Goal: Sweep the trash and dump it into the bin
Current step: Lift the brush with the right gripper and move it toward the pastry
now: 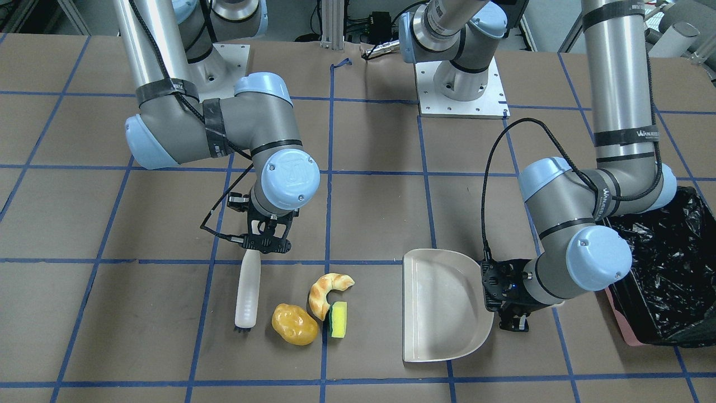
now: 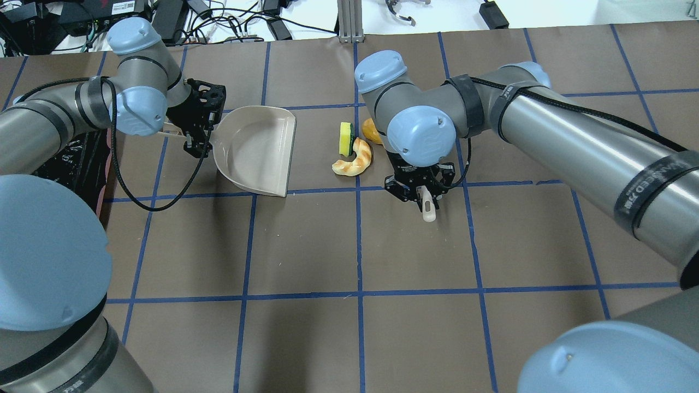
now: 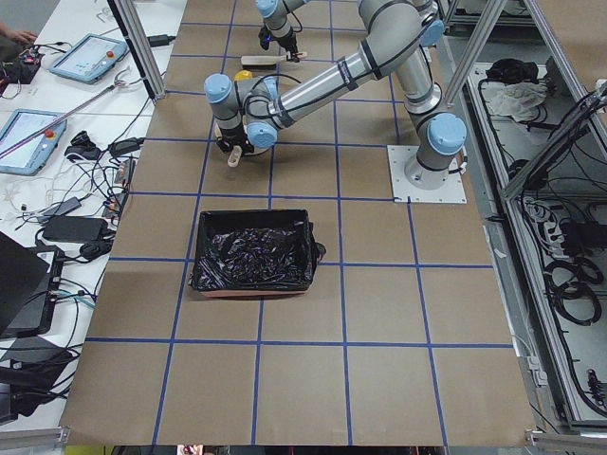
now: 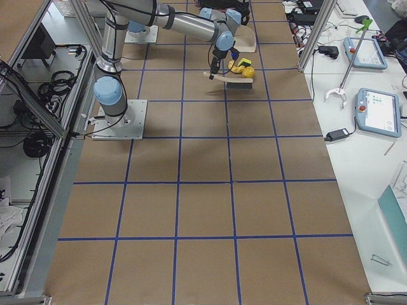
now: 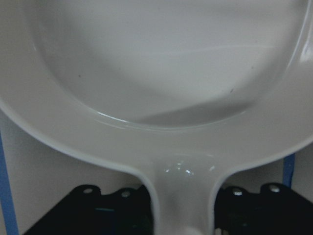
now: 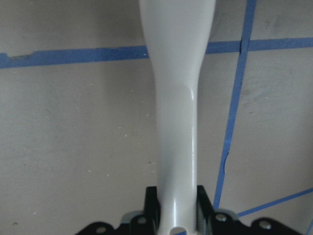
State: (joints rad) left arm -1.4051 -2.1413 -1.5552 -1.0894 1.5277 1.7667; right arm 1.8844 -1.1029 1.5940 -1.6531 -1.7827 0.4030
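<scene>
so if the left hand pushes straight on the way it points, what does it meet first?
The left hand grips the dustpan handle, so the pan leads. Past its open edge comes a gap, then probably the sponge, with the croissant right beside it; depth is unclear.

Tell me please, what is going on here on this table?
The right gripper holds a white plastic brush by its handle, its bristle end near a glossy yellow-brown potato-like lump. A curved golden croissant and a small yellow-and-green sponge lie beside the lump. The left gripper holds a flat beige dustpan by its handle, empty, its mouth toward them. A pink bin lined with black plastic waits beside the left arm. Nothing is swept yet.
</scene>
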